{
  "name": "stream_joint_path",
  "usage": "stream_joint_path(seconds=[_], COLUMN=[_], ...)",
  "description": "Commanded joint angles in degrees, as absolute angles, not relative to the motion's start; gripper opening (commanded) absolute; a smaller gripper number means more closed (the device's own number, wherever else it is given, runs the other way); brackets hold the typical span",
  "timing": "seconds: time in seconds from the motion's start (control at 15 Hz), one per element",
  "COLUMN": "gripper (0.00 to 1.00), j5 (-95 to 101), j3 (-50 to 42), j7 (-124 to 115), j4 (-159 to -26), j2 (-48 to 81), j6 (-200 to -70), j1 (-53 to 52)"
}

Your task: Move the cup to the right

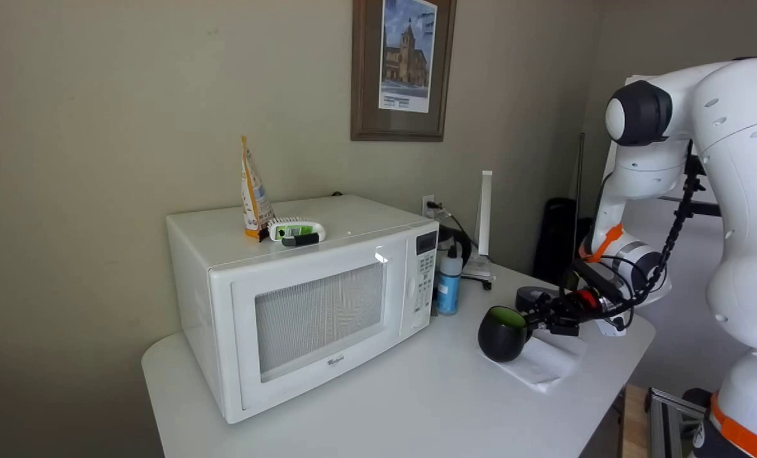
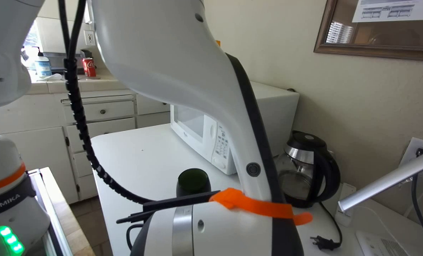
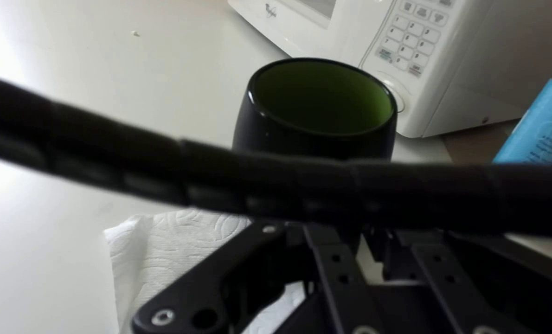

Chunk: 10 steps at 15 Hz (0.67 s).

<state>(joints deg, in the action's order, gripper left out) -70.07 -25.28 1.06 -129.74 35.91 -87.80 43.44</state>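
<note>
You're likely at the grasp, gripper (image 1: pixel 532 320) beside the cup (image 1: pixel 502 337), lower right in an exterior view; whether it's pinching I can't tell, so confirm before carrying rightward.

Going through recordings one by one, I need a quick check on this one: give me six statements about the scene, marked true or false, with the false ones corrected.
1. The cup is green inside. True.
2. The blue bottle stands on top of the microwave. False: the blue bottle stands on the table, beside the microwave.
3. A brush lies on top of the microwave. True.
4. The microwave stands open. False: the microwave is shut.
5. A white paper towel lies on the table. True.
6. The gripper hangs over the microwave. False: the gripper is at the cup; whether it holds the cup cannot be told.
</note>
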Motion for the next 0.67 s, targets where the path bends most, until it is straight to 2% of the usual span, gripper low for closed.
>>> stream_joint_path(seconds=[0.0,0.6], gripper=[0.05,0.05], j5=[-75.4,-86.2], j3=[-26.0,-26.9], j7=[-2.8,-9.8], j4=[-130.7,-135.2], j2=[35.8,35.0], j6=[-87.9,-88.3], j1=[44.1,44.2])
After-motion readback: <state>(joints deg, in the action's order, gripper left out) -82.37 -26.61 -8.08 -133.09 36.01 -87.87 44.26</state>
